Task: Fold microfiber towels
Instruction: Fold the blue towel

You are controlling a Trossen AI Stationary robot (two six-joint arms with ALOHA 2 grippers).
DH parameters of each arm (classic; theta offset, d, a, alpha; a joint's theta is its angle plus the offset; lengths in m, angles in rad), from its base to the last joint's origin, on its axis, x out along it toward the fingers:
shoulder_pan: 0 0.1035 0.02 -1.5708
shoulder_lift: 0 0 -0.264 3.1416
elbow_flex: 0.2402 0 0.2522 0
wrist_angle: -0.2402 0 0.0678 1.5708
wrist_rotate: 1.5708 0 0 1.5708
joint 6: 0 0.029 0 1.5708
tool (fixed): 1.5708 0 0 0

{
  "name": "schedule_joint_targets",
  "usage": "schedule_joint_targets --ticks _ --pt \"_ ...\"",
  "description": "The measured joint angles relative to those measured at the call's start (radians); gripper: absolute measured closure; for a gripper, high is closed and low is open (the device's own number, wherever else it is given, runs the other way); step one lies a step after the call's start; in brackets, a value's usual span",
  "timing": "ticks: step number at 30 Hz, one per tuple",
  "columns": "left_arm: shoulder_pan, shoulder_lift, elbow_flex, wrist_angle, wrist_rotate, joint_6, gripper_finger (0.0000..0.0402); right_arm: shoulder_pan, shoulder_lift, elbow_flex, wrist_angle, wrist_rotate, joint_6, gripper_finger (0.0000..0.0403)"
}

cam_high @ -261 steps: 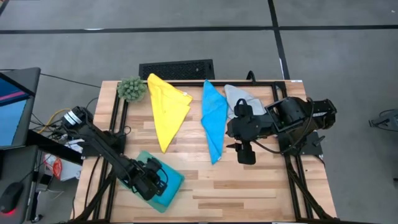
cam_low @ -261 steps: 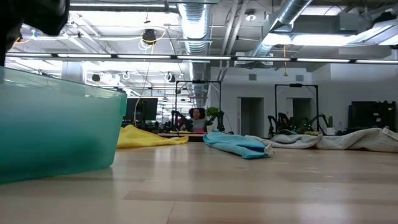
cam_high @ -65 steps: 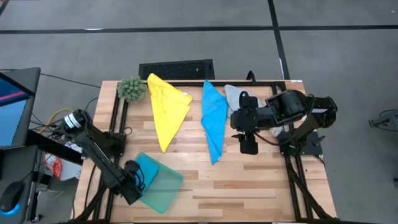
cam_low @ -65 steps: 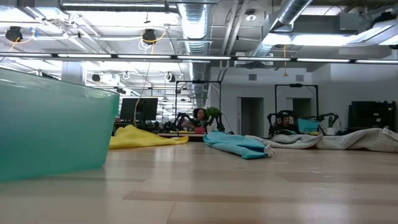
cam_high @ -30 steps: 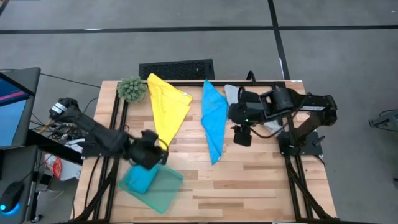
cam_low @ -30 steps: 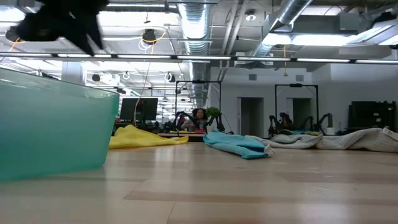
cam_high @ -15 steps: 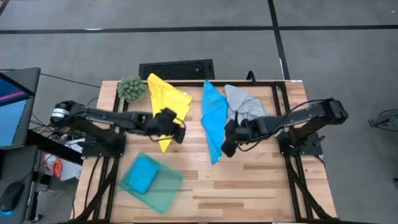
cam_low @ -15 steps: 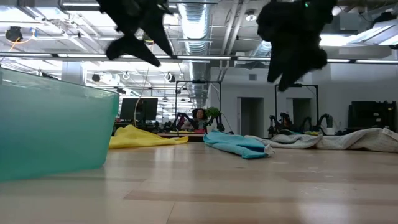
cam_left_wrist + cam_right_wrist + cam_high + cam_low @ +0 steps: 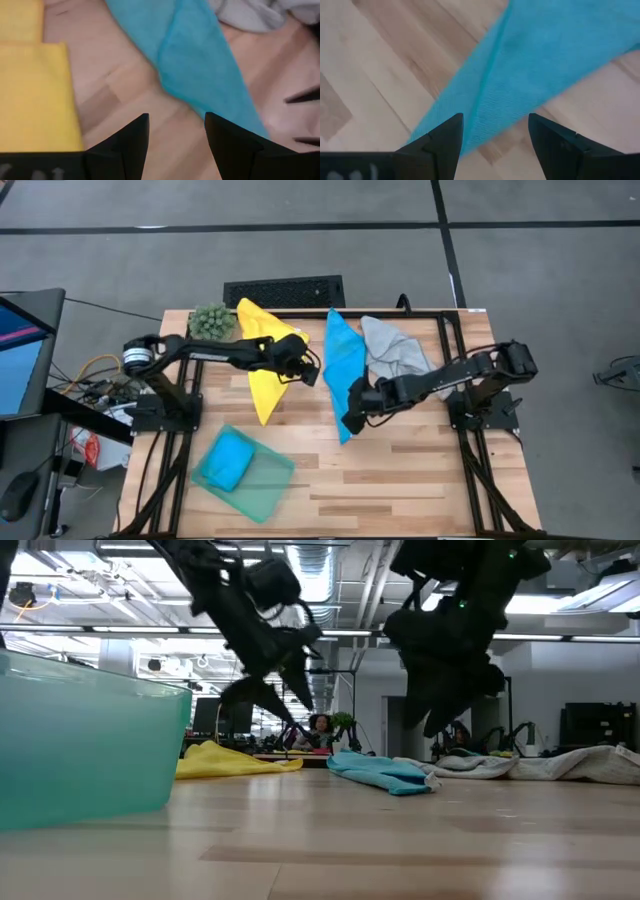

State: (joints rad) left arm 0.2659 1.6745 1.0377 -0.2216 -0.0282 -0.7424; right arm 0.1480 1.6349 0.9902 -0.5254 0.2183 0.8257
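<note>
A bright blue towel (image 9: 340,370) lies crumpled in a long strip at the table's middle, its narrow end toward the near edge. A yellow towel (image 9: 265,365) lies to its left and a grey towel (image 9: 395,350) to its right. My left gripper (image 9: 314,370) hangs open over bare wood between the yellow towel (image 9: 35,100) and the blue towel (image 9: 200,65). My right gripper (image 9: 350,420) hangs open above the blue towel's narrow near end (image 9: 470,120). In the low view both the left gripper (image 9: 270,700) and the right gripper (image 9: 440,715) are clear of the table.
A see-through teal bin (image 9: 268,485) at the near left holds a folded teal towel (image 9: 228,460). A fuzzy green plant ball (image 9: 210,322) sits at the far left corner. Bare wood stretches along the near edge, right of the bin.
My left gripper has swung from above the bin toward the far right, across the yellow towel, to beside the blue towel. My right gripper has come down and toward the near left, over the blue towel's narrow end. The towels lie as before.
</note>
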Motion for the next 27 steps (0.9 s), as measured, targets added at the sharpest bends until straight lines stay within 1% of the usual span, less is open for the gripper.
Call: schedule_joint_targets --ticks 1,4,6,8,10,11,13,18,20,23,25,27 --pt "0.001 0.023 0.016 0.021 -0.006 0.002 0.0216 0.006 0.001 0.001 -0.002 0.000 0.009 0.0155" --pt "0.006 0.089 0.079 0.005 -0.028 0.034 0.0216 0.029 -0.004 0.005 -0.025 0.013 0.044 0.0155" --pt "0.006 0.143 0.124 -0.014 -0.033 0.057 0.0216 0.045 -0.026 -0.002 -0.080 0.014 0.065 0.0155" --pt "0.008 0.194 0.174 -0.026 -0.025 0.069 0.0216 0.058 -0.041 0.005 -0.073 0.020 0.090 0.0155" --pt "0.009 0.242 0.223 -0.038 -0.024 0.076 0.0216 0.075 -0.066 0.001 -0.137 0.037 0.116 0.0155" --pt "0.009 0.259 0.240 -0.044 -0.017 0.077 0.0216 0.084 -0.073 0.001 -0.130 0.044 0.128 0.0155" --pt "0.011 0.294 0.272 -0.065 -0.007 0.082 0.0216 0.106 -0.096 0.001 -0.176 0.064 0.158 0.0155" --pt "0.013 0.342 0.310 -0.091 0.013 0.085 0.0216 0.155 -0.134 0.001 -0.206 0.105 0.209 0.0155" --pt "0.013 0.343 0.307 -0.135 0.009 0.087 0.0216 0.172 -0.146 0.002 -0.211 0.117 0.225 0.0155" --pt "0.013 0.358 0.306 -0.130 0.022 0.090 0.0218 0.192 -0.150 0.001 -0.221 0.129 0.248 0.0155" --pt "0.014 0.359 0.306 -0.127 0.053 0.101 0.0228 0.201 -0.150 0.002 -0.215 0.131 0.249 0.0155" --pt "0.013 0.373 0.308 -0.121 0.060 0.104 0.0247 0.206 -0.150 0.001 -0.226 0.131 0.249 0.0155"
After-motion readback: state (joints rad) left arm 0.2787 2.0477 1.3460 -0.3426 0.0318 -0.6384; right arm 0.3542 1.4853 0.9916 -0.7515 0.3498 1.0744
